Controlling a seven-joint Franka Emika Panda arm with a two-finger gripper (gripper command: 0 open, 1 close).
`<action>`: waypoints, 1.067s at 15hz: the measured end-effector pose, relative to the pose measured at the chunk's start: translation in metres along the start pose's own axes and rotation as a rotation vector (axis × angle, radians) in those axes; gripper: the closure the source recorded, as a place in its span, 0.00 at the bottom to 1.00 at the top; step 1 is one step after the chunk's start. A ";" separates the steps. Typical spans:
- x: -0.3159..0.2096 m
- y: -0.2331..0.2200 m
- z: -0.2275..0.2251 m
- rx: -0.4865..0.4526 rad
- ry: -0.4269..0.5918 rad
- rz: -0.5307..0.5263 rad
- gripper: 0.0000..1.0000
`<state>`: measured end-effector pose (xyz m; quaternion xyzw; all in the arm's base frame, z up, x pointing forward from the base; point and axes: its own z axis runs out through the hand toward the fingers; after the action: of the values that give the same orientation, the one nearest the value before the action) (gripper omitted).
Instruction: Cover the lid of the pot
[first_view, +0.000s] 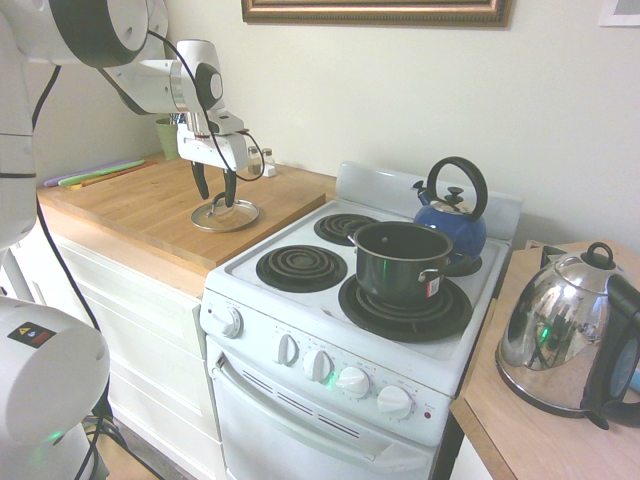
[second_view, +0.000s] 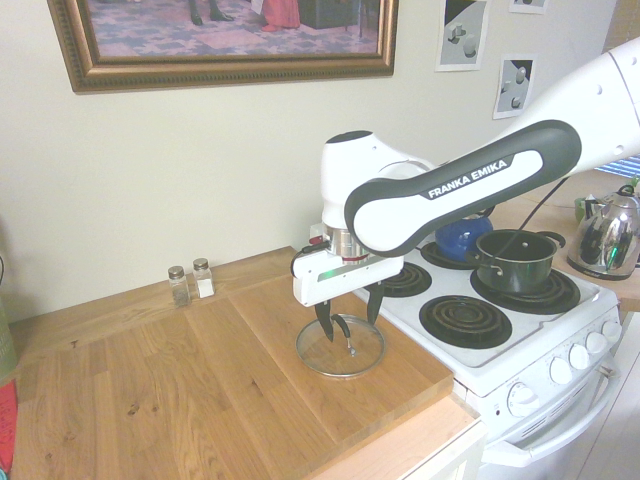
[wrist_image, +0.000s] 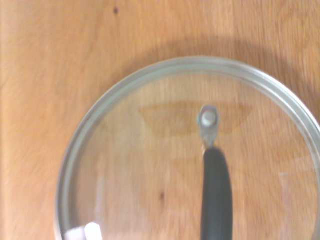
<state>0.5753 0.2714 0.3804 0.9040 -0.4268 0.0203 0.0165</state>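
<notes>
1. Plainly, one lid (second_view: 312, 352) lies flat on the counter's (second_view: 150, 400) raised board, near its stove-side edge.
2. One end effector (second_view: 350, 314), fingers spread, hovers low over it.
3. One pot (first_view: 388, 270) (its small sticker (first_view: 433, 287) unreadable) sits on the stove's (first_view: 330, 235) front-right burner, one of four.
4. Two kettles: blue (first_view: 452, 222), chrome (first_view: 555, 325).
5. Two shakers (second_view: 179, 287).
6. Arm (second_view: 470, 185) lettering: "FRANKA EMIKA".

Both exterior views look bright and slightly washed out; the wrist view is soft, with 1 glare patch on glass.
</notes>
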 end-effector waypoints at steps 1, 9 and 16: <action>0.003 -0.003 0.004 -0.003 -0.001 0.005 0.00; 0.014 -0.008 0.006 0.001 0.003 0.024 1.00; 0.011 -0.009 0.008 -0.001 0.004 0.034 1.00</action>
<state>0.5895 0.2684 0.3730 0.8966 -0.4419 0.0221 0.0177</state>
